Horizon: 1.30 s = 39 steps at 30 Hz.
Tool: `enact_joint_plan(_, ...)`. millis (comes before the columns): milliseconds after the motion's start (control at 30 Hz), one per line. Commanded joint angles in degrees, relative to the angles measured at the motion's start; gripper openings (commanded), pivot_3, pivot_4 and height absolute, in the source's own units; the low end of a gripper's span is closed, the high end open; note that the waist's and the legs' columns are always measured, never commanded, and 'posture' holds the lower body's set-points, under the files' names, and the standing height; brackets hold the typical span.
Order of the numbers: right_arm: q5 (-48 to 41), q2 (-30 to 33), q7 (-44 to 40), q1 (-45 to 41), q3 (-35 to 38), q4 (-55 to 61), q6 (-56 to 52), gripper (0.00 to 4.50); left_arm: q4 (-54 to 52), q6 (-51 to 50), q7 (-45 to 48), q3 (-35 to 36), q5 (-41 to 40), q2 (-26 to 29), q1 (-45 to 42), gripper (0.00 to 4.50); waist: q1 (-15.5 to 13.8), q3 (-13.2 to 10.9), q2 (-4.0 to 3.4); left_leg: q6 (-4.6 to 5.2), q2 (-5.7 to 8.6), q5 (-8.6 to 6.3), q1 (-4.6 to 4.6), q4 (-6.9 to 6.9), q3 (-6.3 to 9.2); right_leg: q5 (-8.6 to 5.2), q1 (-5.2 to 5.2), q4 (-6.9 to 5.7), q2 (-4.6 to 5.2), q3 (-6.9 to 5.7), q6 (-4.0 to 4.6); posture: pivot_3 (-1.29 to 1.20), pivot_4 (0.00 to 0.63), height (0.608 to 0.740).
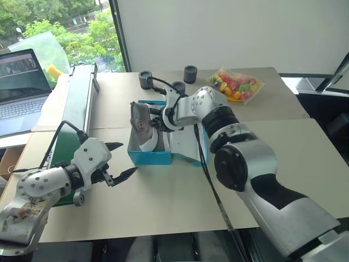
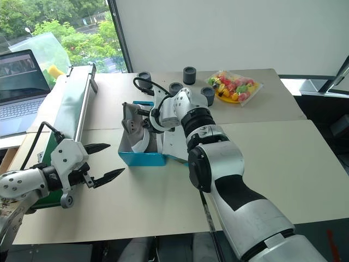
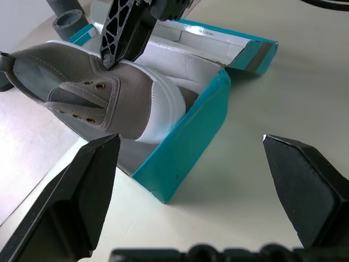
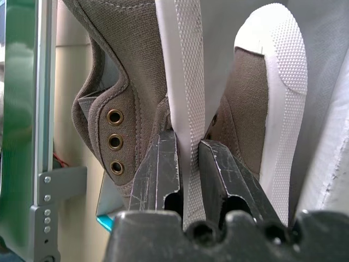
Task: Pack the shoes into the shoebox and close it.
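Observation:
The turquoise shoebox point(image 1: 150, 158) sits open mid-table, its lid point(image 1: 185, 143) lying back to the right. My right gripper point(image 1: 155, 124) is shut on one grey shoe point(image 1: 139, 121), pinching the white sole rim point(image 4: 188, 109). That shoe hangs tilted, one end inside the box and the other poking up over its left wall. A second shoe point(image 4: 256, 98) lies inside the box beside it. My left gripper point(image 1: 130, 158) hovers open just off the box's front left corner, nothing between its fingers. In the left wrist view the held shoe point(image 3: 82, 93) shows above the box wall point(image 3: 185, 142).
A long green conveyor point(image 1: 76, 103) runs along the table's left side, with a laptop point(image 1: 19, 87) beyond it. Black cylinders point(image 1: 190, 73) and a bag of colourful items point(image 1: 237, 84) stand behind the box. Bare tabletop point(image 1: 163, 202) lies in front.

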<state>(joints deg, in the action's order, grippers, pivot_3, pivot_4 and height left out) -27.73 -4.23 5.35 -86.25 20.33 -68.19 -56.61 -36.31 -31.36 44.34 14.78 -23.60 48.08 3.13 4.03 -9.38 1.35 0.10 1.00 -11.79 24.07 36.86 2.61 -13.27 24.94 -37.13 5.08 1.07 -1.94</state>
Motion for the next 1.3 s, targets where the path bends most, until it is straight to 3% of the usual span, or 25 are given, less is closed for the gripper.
enact_joint_plan(33,0.29,0.18,1.29,0.87,1.75,-0.03,3.72,0.25,-2.38,0.06,-0.82,1.06,-0.43,0.20,-0.70,4.45,-0.02,0.00,0.00,0.00,0.00,0.00,0.00,0.00,0.00,0.00,0.00,-0.01,0.00,0.00,0.00,0.00,0.150,0.736)
enact_joint_plan(400,1.42,-3.25,6.84,8.03,3.71,-1.28,8.09,0.25,-2.53,-0.35,-1.31,1.32,-0.74,0.49,-1.36,4.45,-0.04,0.00,0.00,0.00,0.00,0.00,-0.43,-0.05,0.04,0.00,-0.47,0.02,0.00,-0.03,0.00,0.00,0.150,0.736)
enact_joint_plan(733,5.62,-5.28,2.18,6.35,-0.53,-3.36,12.94,0.25,-2.53,-0.93,-1.87,0.36,-0.83,0.13,-2.41,4.45,-0.44,0.01,0.01,0.00,0.02,0.00,-1.01,-0.05,0.07,-0.04,-0.90,0.14,-0.01,-0.02,0.02,0.00,0.150,0.736)
enact_joint_plan(800,5.56,-5.43,1.04,5.78,-0.50,-3.50,13.14,1.17,-2.49,-1.08,-1.90,0.32,-0.91,0.09,-2.66,4.50,-0.47,0.01,0.01,-0.01,0.02,0.00,-1.01,-0.05,0.07,-0.04,-0.90,0.13,0.00,-0.02,0.02,0.00,0.150,0.736)
enact_joint_plan(833,5.25,-5.39,0.97,5.55,-0.11,-3.52,13.32,1.32,-2.48,-1.08,-1.89,0.28,-0.87,0.12,-2.71,4.50,-0.50,0.01,0.01,-0.01,0.02,0.00,-1.00,-0.05,0.07,-0.04,-0.90,0.13,0.00,-0.02,0.02,0.00,0.150,0.736)
enact_joint_plan(867,5.10,-5.27,1.00,5.26,0.11,-3.51,13.52,1.82,-2.33,-1.01,-1.83,0.32,-0.83,0.14,-2.75,4.50,-0.50,0.01,0.01,-0.01,0.02,0.00,-1.00,-0.05,0.08,-0.04,-0.90,0.13,0.00,-0.01,0.02,0.00,0.150,0.736)
enact_joint_plan(1000,3.01,-3.52,-0.64,2.13,1.83,-2.61,10.96,3.03,-2.34,-1.08,-2.04,-0.15,-0.78,-0.04,-3.07,4.50,-0.43,0.01,0.01,-0.01,0.02,0.00,-0.96,-0.05,0.09,-0.04,-0.84,0.13,0.00,-0.01,0.02,0.00,0.150,0.736)
enact_joint_plan(1167,1.17,0.27,-4.04,-1.67,3.32,0.54,5.22,3.03,-1.86,-0.91,-2.07,-0.91,-0.75,-0.28,-3.71,4.50,-0.32,0.00,0.00,-0.01,0.01,0.00,-0.87,-0.05,0.09,-0.04,-0.77,0.14,-0.01,-0.01,0.02,0.00,0.150,0.736)
enact_joint_plan(1300,-0.53,5.55,-11.72,0.43,1.13,10.63,-4.32,3.03,-1.29,-0.59,-1.97,-1.54,-0.40,-0.30,-4.14,4.50,-0.65,0.00,0.01,-0.01,0.02,0.00,-0.81,-0.05,0.11,-0.04,-0.79,0.22,0.00,-0.05,0.02,0.00,0.150,0.736)
